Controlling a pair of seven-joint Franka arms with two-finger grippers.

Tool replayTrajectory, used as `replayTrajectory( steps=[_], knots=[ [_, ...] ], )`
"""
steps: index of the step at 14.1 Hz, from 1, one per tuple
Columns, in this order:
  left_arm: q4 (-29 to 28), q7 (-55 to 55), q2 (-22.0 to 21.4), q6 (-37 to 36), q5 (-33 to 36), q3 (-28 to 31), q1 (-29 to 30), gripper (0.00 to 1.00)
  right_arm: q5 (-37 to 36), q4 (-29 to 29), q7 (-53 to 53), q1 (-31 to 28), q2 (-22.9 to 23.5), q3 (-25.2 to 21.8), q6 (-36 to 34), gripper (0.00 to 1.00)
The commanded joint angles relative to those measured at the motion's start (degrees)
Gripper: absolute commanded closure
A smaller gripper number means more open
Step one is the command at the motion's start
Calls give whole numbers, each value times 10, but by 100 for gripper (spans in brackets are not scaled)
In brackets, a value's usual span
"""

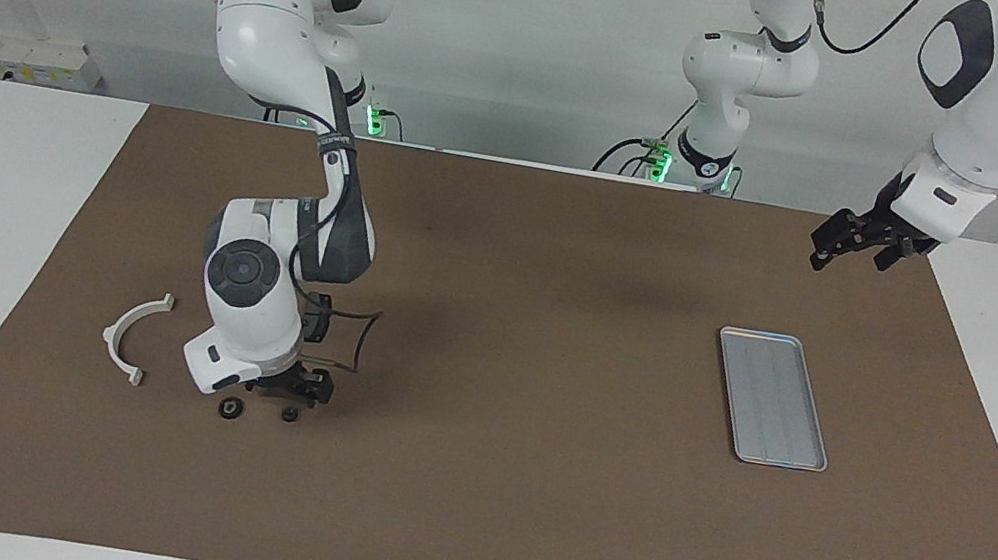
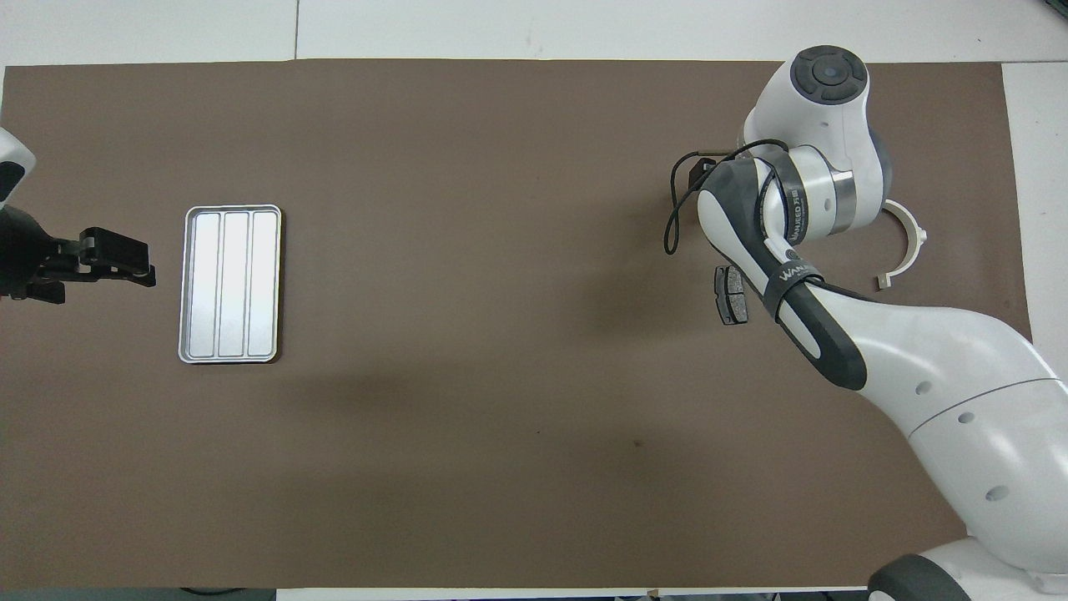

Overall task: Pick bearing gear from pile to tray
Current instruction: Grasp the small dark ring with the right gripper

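Observation:
The pile lies toward the right arm's end of the table. It holds a white half-ring [image 1: 130, 336] [image 2: 906, 244], two dark brake-pad plates [image 2: 731, 295] and two small black round pieces, a larger one [image 1: 231, 409] and a smaller one [image 1: 290, 413]. Which of the two is the bearing gear I cannot tell. My right gripper [image 1: 299, 394] hangs open just above the smaller piece, apart from it. In the overhead view the right arm hides both round pieces. The silver tray [image 1: 773, 397] [image 2: 234, 284] lies bare toward the left arm's end. Beside it, my left gripper [image 1: 844, 247] [image 2: 117, 259] waits open in the air.
A brown mat [image 1: 472, 499] covers the table's middle, with white table surface around it. In the facing view the right arm's wrist and forearm hide one of the brake-pad plates. A loose black cable [image 1: 357, 338] loops from the right wrist.

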Motion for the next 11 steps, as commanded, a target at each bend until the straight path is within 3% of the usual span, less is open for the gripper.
replayTrajectory(
  steps=[1,7,11],
  knots=[
    [0,0,-2,-7,7,-4,4,0,-11,41,21,1,29,4,0,0],
    [0,0,-2,-7,7,-4,4,0,-5,41,61,1,37,5,9,5],
    [0,0,-2,-7,7,-4,4,0,-5,40,77,6,37,4,14,19]
  ],
)
